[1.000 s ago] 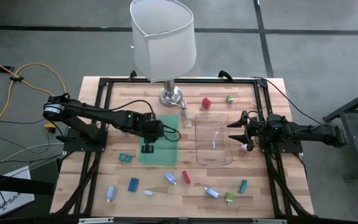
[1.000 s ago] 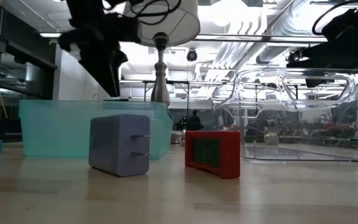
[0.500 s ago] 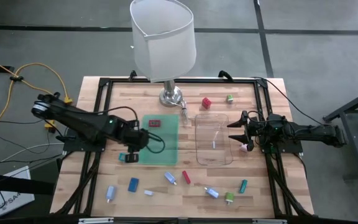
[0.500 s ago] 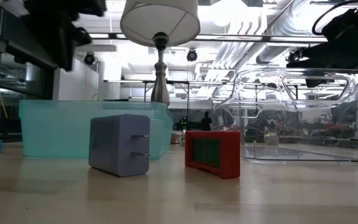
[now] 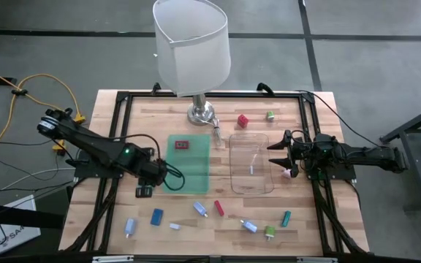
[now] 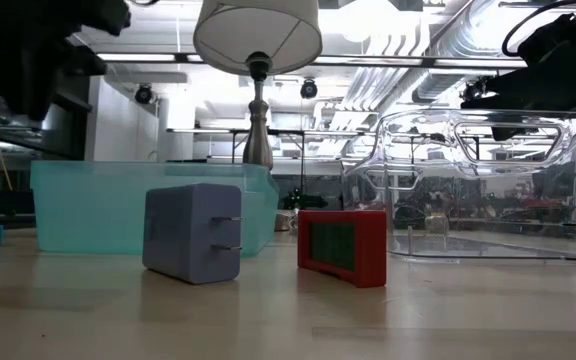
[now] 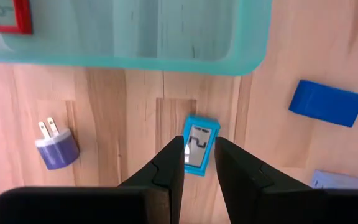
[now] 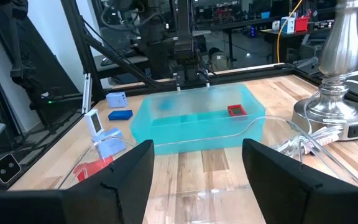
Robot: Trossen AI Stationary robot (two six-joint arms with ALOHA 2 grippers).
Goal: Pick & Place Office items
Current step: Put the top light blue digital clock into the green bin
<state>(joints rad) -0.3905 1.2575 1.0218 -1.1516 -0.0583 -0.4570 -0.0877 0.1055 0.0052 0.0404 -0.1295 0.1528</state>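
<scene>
Left tool (image 7: 199, 163): narrowly parted, empty, above small flat teal rectangular item (image 7: 199, 144) on wooden table (image 5: 298, 212), beside green translucent mat (image 5: 196, 175) | Right tool (image 8: 197, 163): half open, empty, beside clear plastic tray (image 5: 251, 183)

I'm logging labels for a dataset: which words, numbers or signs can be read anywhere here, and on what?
No text reads clearly enough to quote.
Teal display piece: dark segment marks on its screen, not clear as digits.
Red display piece: screen marks cut off by the picture's edge, unreadable.
White box on the floor by the table: dark lettering, too small to read.
</scene>
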